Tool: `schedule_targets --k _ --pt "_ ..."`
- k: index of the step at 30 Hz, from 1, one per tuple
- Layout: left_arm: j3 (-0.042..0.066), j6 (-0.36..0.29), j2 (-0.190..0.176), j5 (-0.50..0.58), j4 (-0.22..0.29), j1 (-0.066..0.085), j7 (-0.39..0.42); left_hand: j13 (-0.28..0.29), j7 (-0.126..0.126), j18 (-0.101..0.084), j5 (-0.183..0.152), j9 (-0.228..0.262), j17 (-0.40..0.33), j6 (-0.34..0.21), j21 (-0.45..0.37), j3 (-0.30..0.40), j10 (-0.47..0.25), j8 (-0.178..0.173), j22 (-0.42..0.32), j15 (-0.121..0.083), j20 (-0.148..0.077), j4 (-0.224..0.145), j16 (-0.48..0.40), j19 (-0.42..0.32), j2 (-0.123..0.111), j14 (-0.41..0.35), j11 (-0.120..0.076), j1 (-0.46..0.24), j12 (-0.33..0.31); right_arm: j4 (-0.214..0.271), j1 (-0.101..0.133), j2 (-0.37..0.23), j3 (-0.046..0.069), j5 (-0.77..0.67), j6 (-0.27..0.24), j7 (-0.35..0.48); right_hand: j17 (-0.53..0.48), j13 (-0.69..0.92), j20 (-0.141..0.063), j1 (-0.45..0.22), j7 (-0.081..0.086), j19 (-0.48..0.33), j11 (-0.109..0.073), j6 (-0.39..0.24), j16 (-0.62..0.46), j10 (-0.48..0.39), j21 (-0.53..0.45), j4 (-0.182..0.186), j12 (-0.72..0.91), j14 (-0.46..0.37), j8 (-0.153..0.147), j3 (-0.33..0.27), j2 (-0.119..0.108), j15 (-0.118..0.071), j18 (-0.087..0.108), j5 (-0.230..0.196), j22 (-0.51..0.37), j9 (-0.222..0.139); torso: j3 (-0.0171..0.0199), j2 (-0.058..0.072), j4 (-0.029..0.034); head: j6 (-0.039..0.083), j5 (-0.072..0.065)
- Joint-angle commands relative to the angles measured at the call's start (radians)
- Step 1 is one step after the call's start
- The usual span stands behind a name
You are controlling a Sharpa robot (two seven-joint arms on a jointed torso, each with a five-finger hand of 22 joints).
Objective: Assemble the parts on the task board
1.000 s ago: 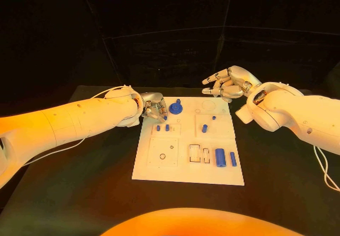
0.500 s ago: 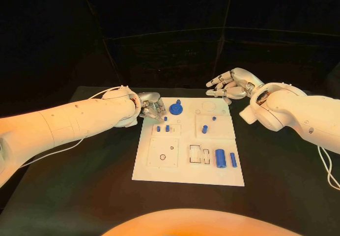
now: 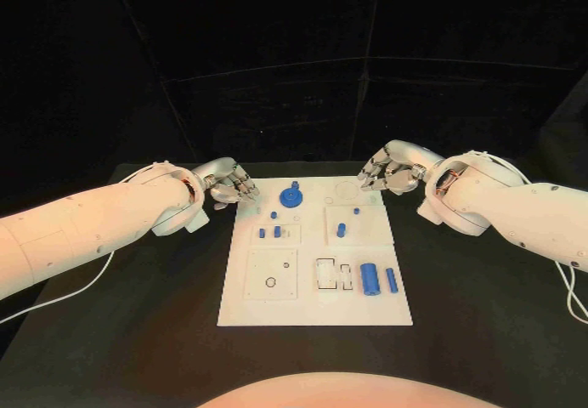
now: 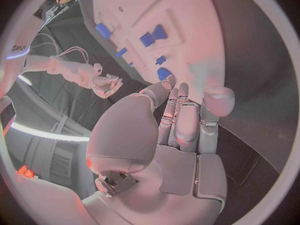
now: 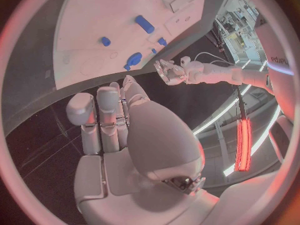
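Black table (image 3: 147, 340), matte top, under warm pinkish light. Black curtain backdrop (image 3: 294, 93) behind it, hung in panels with faint seams. Pale curved light strips (image 5: 240, 105) in the surrounding room.

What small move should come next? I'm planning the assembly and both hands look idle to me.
Probably lower the right hand toward the small blue peg on the task board's right plate. Both it and the left hand hold nothing, and that part lies nearest the right hand's fingers.

A lab: black-draped table (image 3: 147, 340) and an equipment rack (image 5: 240, 22) behind.
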Motion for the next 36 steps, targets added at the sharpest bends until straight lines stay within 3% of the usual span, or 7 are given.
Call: schedule_targets --k 1,4,7,11,23,28,36 --pt "0.001 -0.120 -0.014 0.418 0.033 0.002 0.305 0.000 0.002 0.016 0.000 -0.001 -0.064 0.003 -0.053 0.003 0.002 0.003 -0.047 0.002 0.001 0.001 -0.036 -0.026 0.001 -0.025 0.001 0.003 0.004 0.006 -0.010 -0.001 0.000 -0.257 -0.020 -0.072 0.012 -0.028 0.001 0.000 0.002 0.013 0.008 -0.016 0.013 -0.024 0.011 0.004 -0.029 0.013 -0.017 0.009 -0.011 0.005 -0.010 -0.003 0.015 -0.002 0.0007 0.000 0.0035 0.008 -0.026" --pt "0.000 -0.123 -0.028 0.581 0.064 0.001 0.389 0.000 0.004 0.025 -0.001 -0.004 -0.116 -0.001 -0.103 -0.003 -0.003 0.003 -0.092 0.005 0.003 0.008 -0.066 -0.051 0.002 -0.048 0.003 -0.009 0.004 0.005 -0.020 0.002 -0.001 -0.306 -0.009 -0.092 0.017 -0.049 0.004 -0.005 0.007 0.017 0.015 -0.012 0.020 -0.030 0.016 0.008 -0.046 0.017 -0.022 0.012 -0.019 0.010 -0.012 -0.007 0.021 0.000 0.0008 0.001 0.0018 0.011 -0.029" --pt "0.000 -0.127 -0.038 0.678 0.094 -0.002 0.451 0.000 0.004 0.032 -0.001 -0.005 -0.150 -0.001 -0.143 -0.007 -0.003 0.005 -0.127 0.005 0.005 0.014 -0.087 -0.071 0.007 -0.066 0.004 -0.015 0.007 0.004 -0.036 0.006 -0.001 -0.343 0.004 -0.106 0.011 -0.069 0.007 -0.009 0.011 0.012 0.019 -0.020 0.014 -0.036 0.012 0.012 -0.061 0.016 -0.033 0.014 -0.026 0.014 -0.010 -0.011 0.016 -0.001 -0.0011 0.002 0.0020 0.013 -0.023" --pt "-0.001 -0.121 -0.043 0.767 0.125 -0.006 0.495 0.001 0.003 0.041 0.000 -0.007 -0.193 0.000 -0.194 -0.011 -0.002 0.008 -0.172 0.006 0.006 0.016 -0.112 -0.095 0.010 -0.086 0.003 -0.016 0.010 -0.003 -0.056 0.021 -0.001 -0.370 0.022 -0.114 0.002 -0.101 0.011 -0.010 0.014 0.004 0.026 -0.040 0.007 -0.048 0.006 0.014 -0.081 0.013 -0.056 0.021 -0.036 0.020 -0.008 -0.014 0.009 -0.001 0.0000 0.002 0.0007 0.012 -0.020" --pt "-0.001 -0.110 -0.044 0.814 0.153 -0.013 0.504 0.002 0.009 0.053 0.000 -0.013 -0.237 -0.018 -0.269 -0.019 -0.008 0.003 -0.236 0.009 0.009 0.016 -0.139 -0.129 0.015 -0.112 0.007 -0.014 0.017 -0.035 -0.082 0.071 -0.002 -0.387 0.053 -0.115 0.015 -0.136 0.014 -0.001 0.020 0.010 0.031 -0.029 0.022 -0.043 0.012 0.012 -0.093 0.019 -0.065 0.048 -0.028 0.023 -0.009 -0.024 0.018 0.001 0.0000 0.003 0.0031 0.008 -0.015" --pt "-0.001 -0.103 -0.044 0.816 0.154 -0.014 0.498 0.002 0.010 0.054 0.000 -0.013 -0.241 -0.020 -0.275 -0.020 -0.009 0.004 -0.241 0.009 0.009 0.015 -0.141 -0.132 0.016 -0.114 0.007 -0.013 0.018 -0.039 -0.090 0.080 -0.003 -0.388 0.064 -0.110 0.018 -0.147 0.014 0.002 0.020 0.014 0.030 -0.021 0.026 -0.034 0.017 0.010 -0.093 0.020 -0.066 0.059 -0.028 0.022 -0.010 -0.024 0.024 0.002 0.0009 0.003 0.0004 0.005 -0.012" --pt "-0.001 -0.088 -0.043 0.816 0.150 -0.015 0.485 0.002 0.010 0.055 0.000 -0.013 -0.245 -0.022 -0.282 -0.021 -0.010 0.004 -0.248 0.009 0.009 0.014 -0.143 -0.135 0.016 -0.116 0.008 -0.012 0.019 -0.039 -0.094 0.087 -0.003 -0.388 0.084 -0.110 0.045 -0.176 0.010 0.017 0.010 0.047 0.019 0.019 0.055 0.011 0.053 0.001 -0.088 0.028 -0.059 0.107 -0.022 0.013 -0.020 -0.034 0.072 0.005 0.0005 0.002 0.0007 0.003 -0.011"
